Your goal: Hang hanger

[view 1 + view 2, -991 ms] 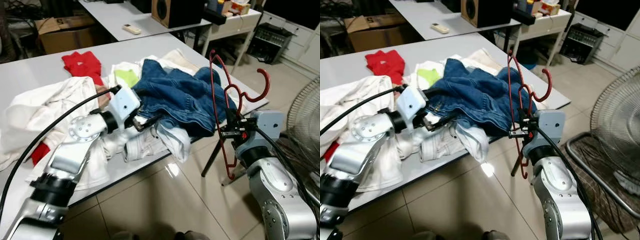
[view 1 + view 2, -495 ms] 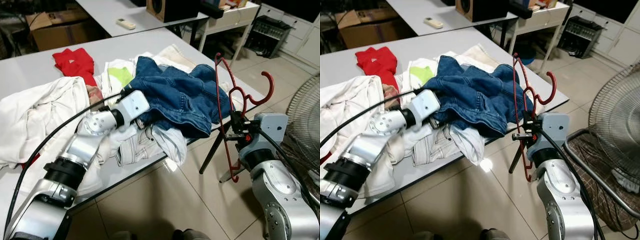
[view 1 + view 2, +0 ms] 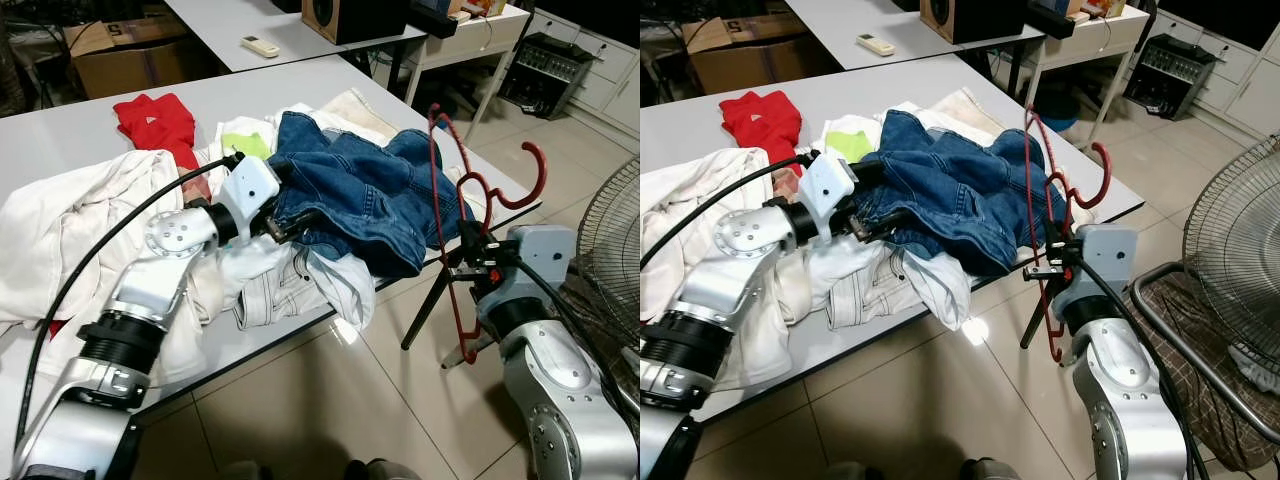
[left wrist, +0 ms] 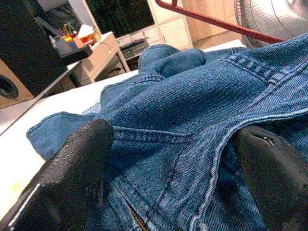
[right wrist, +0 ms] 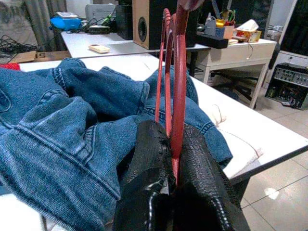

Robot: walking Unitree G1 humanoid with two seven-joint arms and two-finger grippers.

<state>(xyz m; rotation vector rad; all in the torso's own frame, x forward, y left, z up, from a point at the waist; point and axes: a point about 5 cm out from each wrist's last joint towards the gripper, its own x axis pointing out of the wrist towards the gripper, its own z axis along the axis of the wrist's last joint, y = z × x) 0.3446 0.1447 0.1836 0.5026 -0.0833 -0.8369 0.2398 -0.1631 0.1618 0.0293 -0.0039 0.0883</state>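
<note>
Handling, jeans: denim jeans (image 3: 365, 195) look soft, floppy and fairly heavy; they would sag from any single hold, so the stitched waistband seam is my pick for a firm pinch.
Left gripper: left gripper (image 4: 168, 173) is spread wide, one black finger (image 4: 72, 168) each side of a denim fold, the seam running between the jaws and nothing clamped yet.
Jeans, look: mid-blue, crumpled, heaped on the grey table (image 3: 90, 135) among white garments (image 3: 70, 220), a red shirt (image 3: 158, 120) lying well beyond the left jaws.
Handling, hanger: red hanger (image 3: 450, 215) seems light, stiff and thin; its smooth wire could swivel in a pinch, so a hold low on the frame suits it.
Right gripper: right gripper (image 5: 173, 159) is clenched on the hanger's wire, which rises straight up from between the jaws.
Hanger, place: held upright in the air just off the table's edge, its hook above the jaws, jeans just beyond them.
Hanger, look: thin red frame with a curved hook, doubled wires.
</note>
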